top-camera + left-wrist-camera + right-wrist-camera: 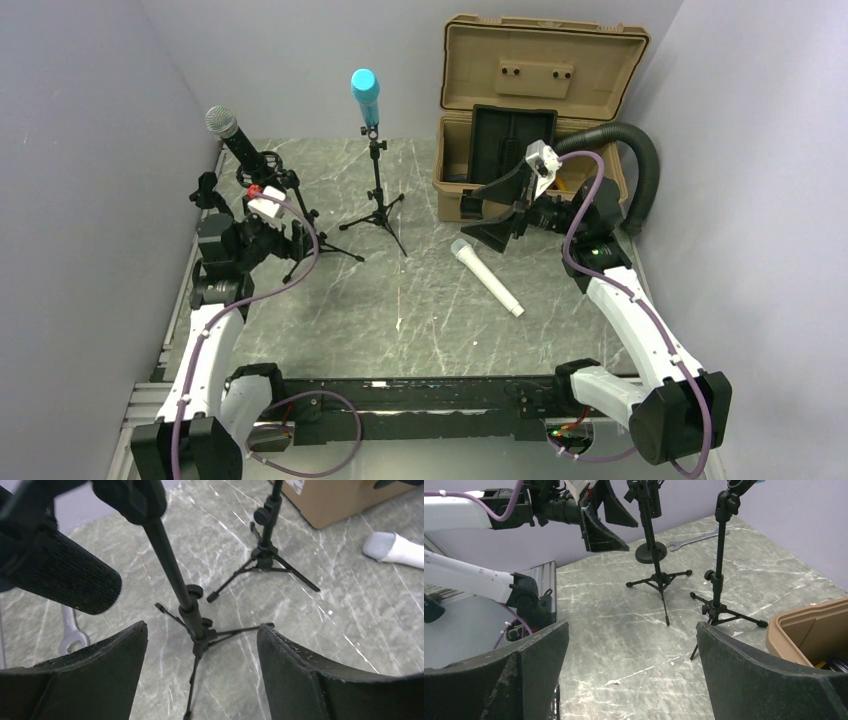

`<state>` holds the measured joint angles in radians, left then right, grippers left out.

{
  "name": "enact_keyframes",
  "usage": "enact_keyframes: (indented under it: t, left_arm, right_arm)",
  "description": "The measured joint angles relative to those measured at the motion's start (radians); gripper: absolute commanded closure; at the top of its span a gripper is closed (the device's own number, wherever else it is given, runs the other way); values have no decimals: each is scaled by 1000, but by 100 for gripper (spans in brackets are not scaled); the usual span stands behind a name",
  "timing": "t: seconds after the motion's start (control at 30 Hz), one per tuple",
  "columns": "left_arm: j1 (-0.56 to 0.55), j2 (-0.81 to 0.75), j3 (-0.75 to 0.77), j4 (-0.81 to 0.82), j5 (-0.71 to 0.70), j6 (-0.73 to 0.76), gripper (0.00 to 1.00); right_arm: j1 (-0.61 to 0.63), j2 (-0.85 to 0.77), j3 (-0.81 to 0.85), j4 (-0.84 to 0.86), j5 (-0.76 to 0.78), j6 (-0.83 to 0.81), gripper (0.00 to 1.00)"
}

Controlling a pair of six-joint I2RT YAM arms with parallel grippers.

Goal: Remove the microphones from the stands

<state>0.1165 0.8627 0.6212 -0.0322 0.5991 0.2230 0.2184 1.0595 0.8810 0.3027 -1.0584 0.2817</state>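
Hovering left gripper (201, 626), jaws wide and empty, beside the black microphone (235, 140) on its tripod stand (170, 565), frame left.
Right gripper (631, 625) equally wide, empty, centre right.

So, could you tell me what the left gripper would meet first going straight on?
Probably the thin black metal tripod microphone stand, whose pole appears centred between the fingers of the open left gripper; depth is unclear.

Marbled table (430, 310), left stand (192, 614), centre stand (378, 185), white microphone (487, 278)

Top cam looks down from behind arms; L/R wrist cams low, close, both catch centre stand (265, 555).
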Motion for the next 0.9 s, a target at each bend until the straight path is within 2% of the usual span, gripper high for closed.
enact_keyframes:
  t: [0.27,0.63,0.9]
  left_arm:
    - [-21,64,-6,138,-51,-63,29]
    - [-42,156,8,199,-55,-116,34]
    - [-55,216,36,261,-70,-128,44]
  right_arm:
    - [0,-2,-10,18,0,4,0]
    - [0,-2,-15,21,0,6,0]
    - [0,-2,-18,21,0,6,0]
